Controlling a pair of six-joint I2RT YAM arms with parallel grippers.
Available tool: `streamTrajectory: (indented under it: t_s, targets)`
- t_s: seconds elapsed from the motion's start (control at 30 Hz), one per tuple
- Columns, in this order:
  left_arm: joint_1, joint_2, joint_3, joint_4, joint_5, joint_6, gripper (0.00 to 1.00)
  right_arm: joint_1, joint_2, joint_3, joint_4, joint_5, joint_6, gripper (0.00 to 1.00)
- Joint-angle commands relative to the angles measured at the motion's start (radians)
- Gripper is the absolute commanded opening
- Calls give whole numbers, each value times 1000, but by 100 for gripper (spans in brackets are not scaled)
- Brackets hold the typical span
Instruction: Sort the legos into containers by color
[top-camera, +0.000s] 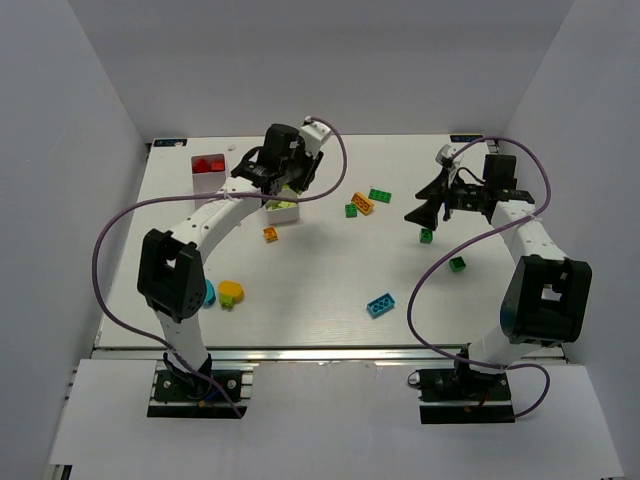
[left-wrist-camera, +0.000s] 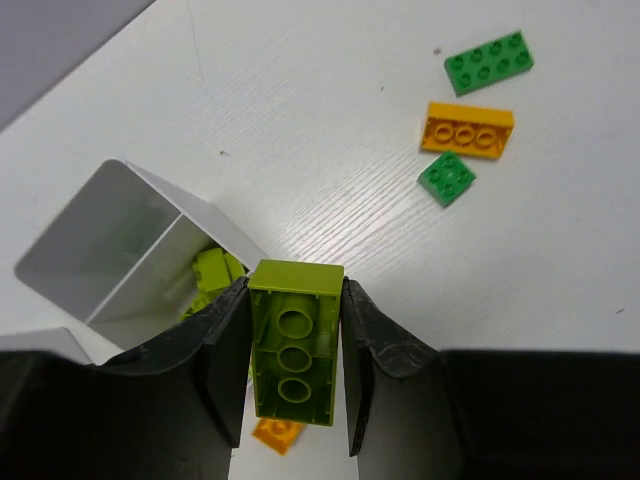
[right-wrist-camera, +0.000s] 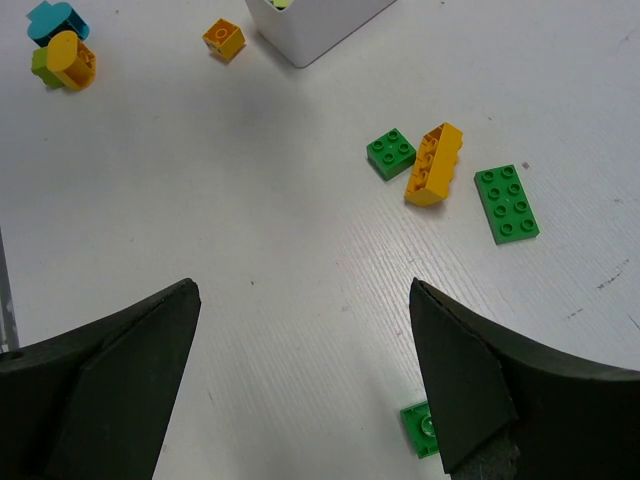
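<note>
Lime lego (left-wrist-camera: 295, 345) is clamped tight between the two fingers of the left gripper (left-wrist-camera: 294, 290), carried above the table (left-wrist-camera: 330, 120) right at the corner of a white tray (left-wrist-camera: 120, 225). Look into that open compartment: more lime legos (left-wrist-camera: 215, 268) sit inside. Directly under the held piece, a small orange lego (left-wrist-camera: 275, 432) lies on the table. Out ahead, a green plate (left-wrist-camera: 489, 62), an orange brick (left-wrist-camera: 467, 130) and a small green square (left-wrist-camera: 447, 178) sit close together, loose. From above, red legos (top-camera: 208, 165) fill a compartment at the far left, and a cyan lego (top-camera: 380, 305) lies alone toward the near edge. Over on the other side, the right gripper (right-wrist-camera: 302, 290) hangs with its fingers spread wide above the table, and a green lego (top-camera: 427, 235) lies just beside it.
</note>
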Motion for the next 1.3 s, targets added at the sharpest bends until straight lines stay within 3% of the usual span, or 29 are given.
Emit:
streamTrajectory:
  t_s: [0.0, 0.17, 0.37, 0.9, 1.0, 1.13, 1.17, 1.27]
  targets:
    - [-10, 14, 10, -58, 4, 236, 10, 2, 9, 24, -2, -33, -11, 89]
    - [-4, 37, 13, -40, -68, 416, 7, 2, 6, 26, -7, -31, -15, 89]
    - [22, 46, 3, 18, -79, 520, 5, 2, 12, 30, -17, -28, -18, 89]
    - [75, 126, -24, 120, -112, 545, 8, 4, 26, 47, -30, -22, -22, 89]
    - [79, 132, -30, 130, -115, 542, 11, 2, 29, 50, -31, -22, -22, 89]
    - [79, 127, -44, 144, -115, 537, 27, 2, 34, 55, -33, -24, -21, 89]
    - [79, 126, -49, 146, -117, 536, 37, 2, 32, 56, -33, -22, -21, 89]
    - [79, 121, -63, 155, -123, 531, 47, 2, 35, 61, -33, -22, -21, 89]
